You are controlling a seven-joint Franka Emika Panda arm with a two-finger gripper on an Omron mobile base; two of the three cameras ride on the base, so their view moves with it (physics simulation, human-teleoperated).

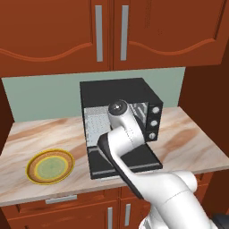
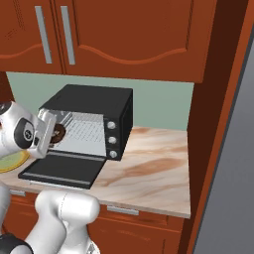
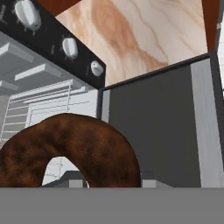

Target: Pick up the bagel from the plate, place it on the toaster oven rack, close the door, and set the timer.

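Observation:
The dark brown bagel (image 3: 74, 146) is held up in front of the open toaster oven (image 1: 117, 91), with my gripper (image 2: 53, 134) shut on it. In the right base view the bagel (image 2: 58, 132) shows at the oven mouth, above the inner edge of the door. The black door (image 1: 134, 160) (image 2: 62, 170) (image 3: 153, 131) lies folded down flat. The grey wire toaster oven rack (image 2: 88, 130) (image 3: 41, 107) (image 1: 95, 123) spans the cavity just beyond the bagel. The plate (image 1: 50, 166) (image 2: 11, 161), yellow-rimmed, sits bare on the counter left of the oven. My fingertips show at the bottom of the hand view.
Three silver knobs (image 1: 154, 116) (image 2: 111, 133) (image 3: 70, 47) run down the oven's right panel. Marble counter (image 1: 192, 143) (image 2: 154, 163) stretches right of the oven. Red-brown cabinets (image 1: 112, 31) hang above, and a tall side panel (image 2: 218, 124) closes off the right.

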